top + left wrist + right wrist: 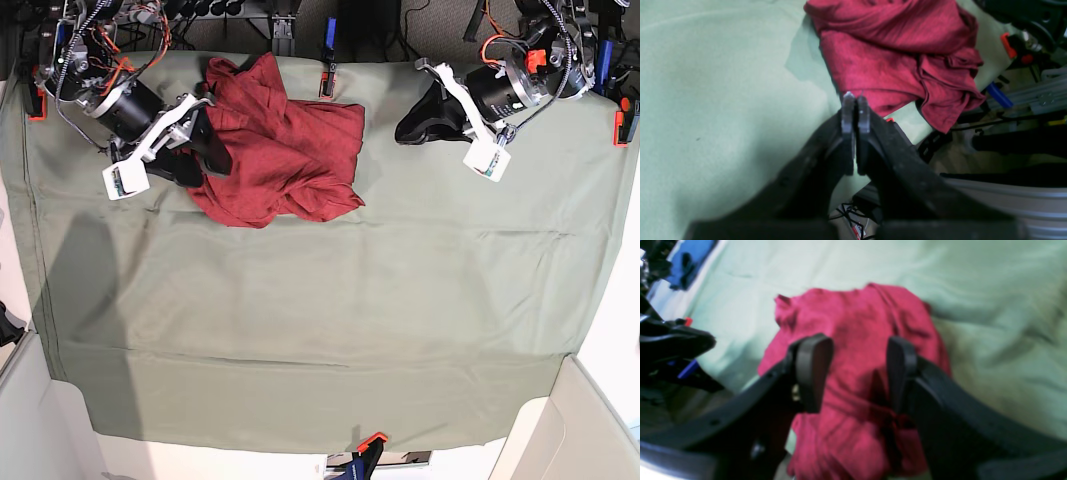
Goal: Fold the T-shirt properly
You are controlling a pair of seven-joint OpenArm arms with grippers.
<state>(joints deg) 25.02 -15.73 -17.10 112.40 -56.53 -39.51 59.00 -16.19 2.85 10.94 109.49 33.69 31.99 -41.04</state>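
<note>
The dark red T-shirt (285, 150) lies crumpled in a heap at the back left of the sage-green table cloth (330, 300). My right gripper (207, 148) is open at the heap's left edge. In the right wrist view its jaws (857, 368) stand apart over the red fabric (853, 323), and nothing is held between them. My left gripper (405, 128) is shut and empty high above the cloth, to the right of the shirt and apart from it. In the left wrist view its tips (855, 98) are pressed together just short of the shirt's edge (887, 50).
Orange clamps pin the cloth at the back edge (327, 68), the right edge (622, 115) and the front edge (370, 441). A small blue cloth (690, 263) lies off the table's edge. Cables and arm hardware (100, 40) crowd the back. Part of the shirt hangs over the back edge (950, 110).
</note>
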